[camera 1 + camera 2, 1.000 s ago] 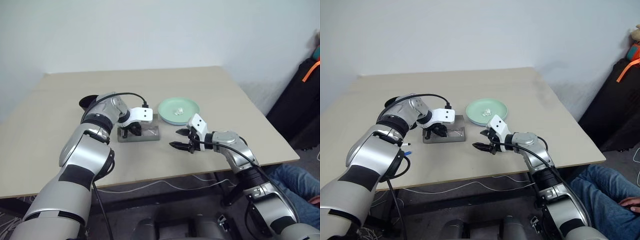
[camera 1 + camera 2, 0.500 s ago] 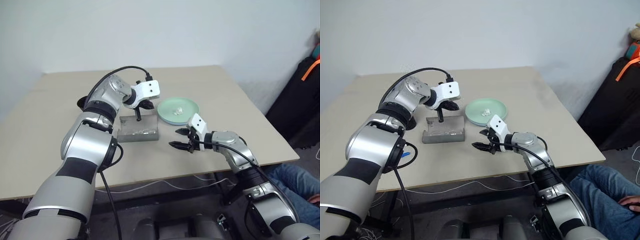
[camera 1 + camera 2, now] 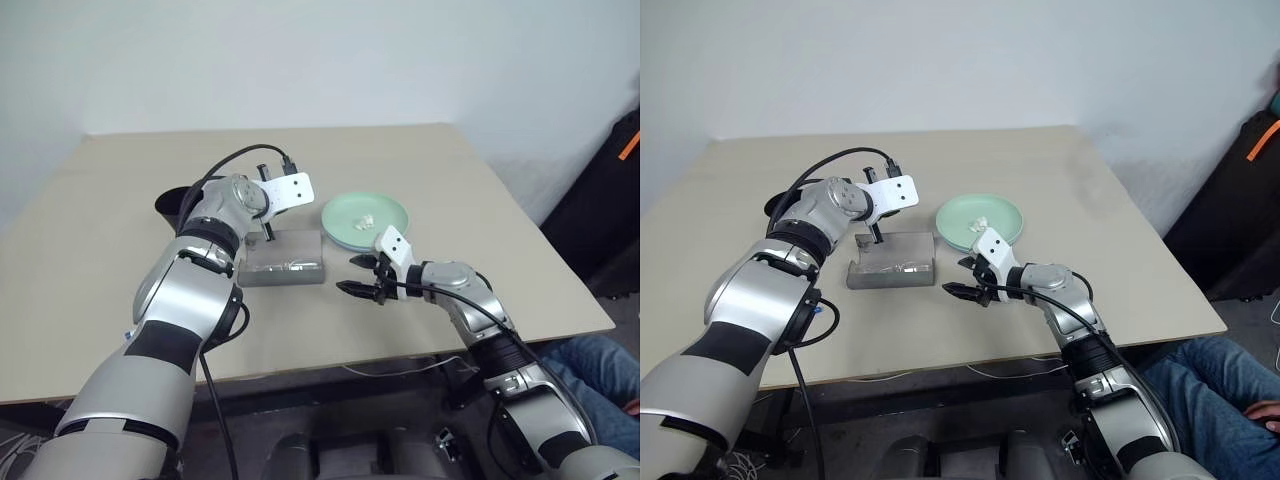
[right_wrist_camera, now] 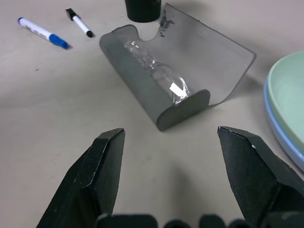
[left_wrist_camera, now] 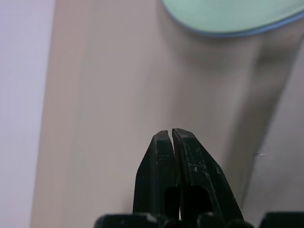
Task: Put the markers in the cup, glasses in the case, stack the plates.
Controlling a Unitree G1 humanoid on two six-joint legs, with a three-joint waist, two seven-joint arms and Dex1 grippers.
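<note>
The grey case (image 3: 290,268) lies mid-table with its translucent lid (image 4: 209,52) standing open and the clear glasses (image 4: 159,71) inside. My left gripper (image 3: 268,232) is shut on nothing and hangs at the case's far edge; the left wrist view shows its fingertips (image 5: 183,140) pressed together. To the right of the case, my right gripper (image 3: 358,275) stands open and empty just above the table. The mint green plate (image 3: 345,210) rests on the light blue plate (image 4: 280,137). The black cup (image 3: 172,205) stands behind my left arm. Both markers, blue-capped (image 4: 42,33) and black-capped (image 4: 80,23), lie on the table.
A small white crumpled scrap (image 3: 366,219) sits on the green plate. A person's leg in jeans (image 3: 1200,370) is beside the table's right front corner. A black bag (image 3: 610,190) stands at the far right.
My left gripper has lifted out of the case, shut and turned at the wrist. The right arm has kept still. The whole view has shifted slightly.
</note>
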